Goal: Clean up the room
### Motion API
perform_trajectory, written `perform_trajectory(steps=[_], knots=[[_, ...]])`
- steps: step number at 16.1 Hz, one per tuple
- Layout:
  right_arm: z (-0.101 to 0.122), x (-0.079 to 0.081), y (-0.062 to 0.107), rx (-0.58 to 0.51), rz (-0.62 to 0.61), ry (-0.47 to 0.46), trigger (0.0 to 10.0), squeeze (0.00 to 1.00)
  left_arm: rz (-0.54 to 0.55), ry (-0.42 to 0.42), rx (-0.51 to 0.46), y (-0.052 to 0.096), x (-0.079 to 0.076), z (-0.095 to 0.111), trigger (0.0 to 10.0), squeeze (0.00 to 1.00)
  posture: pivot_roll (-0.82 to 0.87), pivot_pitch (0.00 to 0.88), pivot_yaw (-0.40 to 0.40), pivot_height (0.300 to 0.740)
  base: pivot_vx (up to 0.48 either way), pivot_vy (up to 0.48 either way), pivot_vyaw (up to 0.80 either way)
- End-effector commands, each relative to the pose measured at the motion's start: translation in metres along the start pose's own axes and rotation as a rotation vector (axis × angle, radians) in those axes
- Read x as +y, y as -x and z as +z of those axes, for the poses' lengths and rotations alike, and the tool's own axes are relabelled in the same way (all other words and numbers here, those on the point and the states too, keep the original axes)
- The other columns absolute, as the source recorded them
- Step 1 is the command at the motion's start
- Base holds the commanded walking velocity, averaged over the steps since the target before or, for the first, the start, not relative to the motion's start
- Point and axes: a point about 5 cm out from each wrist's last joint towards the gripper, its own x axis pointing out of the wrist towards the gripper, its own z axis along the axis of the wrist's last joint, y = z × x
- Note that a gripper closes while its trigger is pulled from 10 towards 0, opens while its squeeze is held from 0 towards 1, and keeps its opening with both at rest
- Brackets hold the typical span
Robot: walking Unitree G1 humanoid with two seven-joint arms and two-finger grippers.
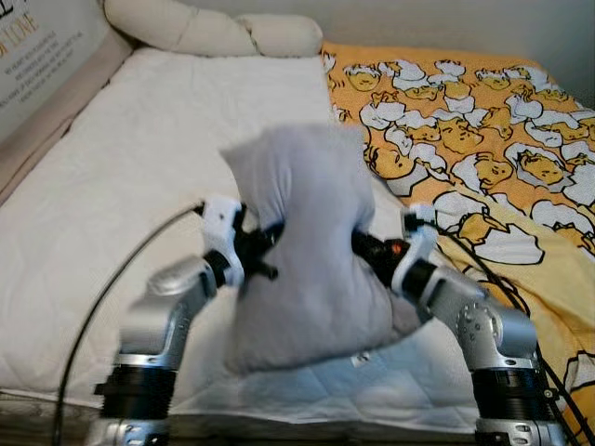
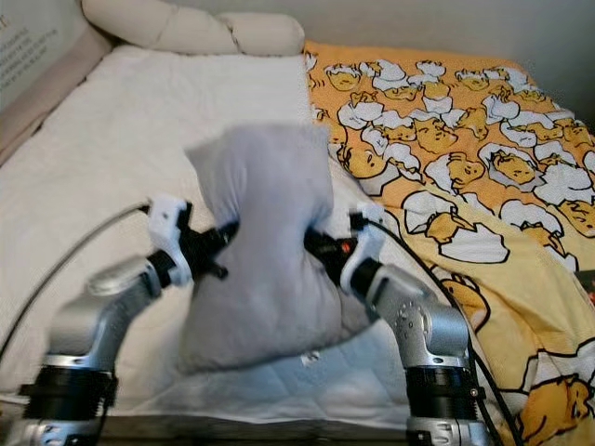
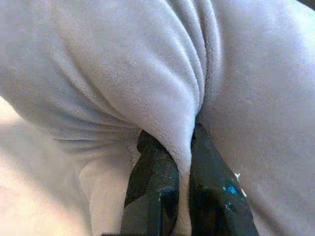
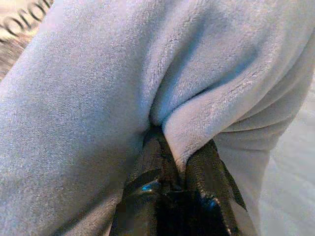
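A plump grey plush pillow sits at the centre of the frame, held up in the air by both grippers. Its fabric is soft, short-piled fleece, pale grey with a faint lilac tint. The middle is pinched in sharply from both sides, giving it a waisted shape, with folds radiating from each pinch. The top bulges rounded towards the upper centre, and the bottom flares wider, hanging above the white quilted mattress near the lower edge.

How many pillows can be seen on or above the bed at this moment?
2. A grey pillow is held above the white mattress, pinched by the left end effector and right end effector. A long cream pillow lies at the head. Others may be hidden.
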Motion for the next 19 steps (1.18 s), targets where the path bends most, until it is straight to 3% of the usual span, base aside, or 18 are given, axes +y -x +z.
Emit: perform_trajectory(steps=[1,3,5,6,7,10,13,19], knots=[[0.014,0.02,-0.008,-0.04,0.082,0.017,0.0,0.0,-0.067,0.004,-0.029,-0.003,-0.017,0.009,0.0,0.0,-0.06,0.0,-0.04,0.74,0.0,0.0,0.0],[0.016,0.025,-0.007,-0.045,0.087,0.009,0.0,0.0,-0.049,-0.002,-0.043,0.002,-0.019,0.016,0.0,0.0,-0.06,0.0,-0.039,0.74,0.0,0.0,0.0],[0.015,0.029,-0.005,-0.081,0.059,0.073,0.0,0.0,0.013,-0.051,-0.047,0.009,-0.018,0.018,0.0,0.0,-0.06,0.0,-0.033,0.74,0.0,0.0,0.0],[0.013,0.028,-0.004,-0.095,0.006,0.098,6.9,0.0,0.041,-0.094,-0.052,0.012,-0.018,0.018,3.8,0.0,-0.06,0.0,-0.033,0.74,0.0,0.0,0.0],[0.011,0.029,-0.004,-0.099,-0.011,0.103,10.0,0.0,0.079,-0.131,-0.044,0.013,-0.016,0.018,10.0,0.0,-0.06,0.0,-0.032,0.74,0.0,0.0,0.0],[0.004,0.03,-0.001,-0.125,-0.089,0.074,10.0,0.0,0.207,-0.147,-0.038,0.016,-0.01,0.018,10.0,0.0,-0.05,0.0,-0.03,0.74,0.0,0.0,0.0],[0.004,0.029,0.0,-0.148,-0.119,0.092,10.0,0.0,0.191,-0.166,-0.041,0.015,-0.013,0.02,10.0,0.0,-0.05,0.0,-0.029,0.74,0.0,0.0,0.0],[-0.002,0.028,0.003,-0.131,-0.212,0.201,10.0,0.0,0.212,-0.2,-0.018,0.012,-0.013,0.018,10.0,0.0,-0.04,0.0,-0.026,0.74,0.0,0.317,0.0]])
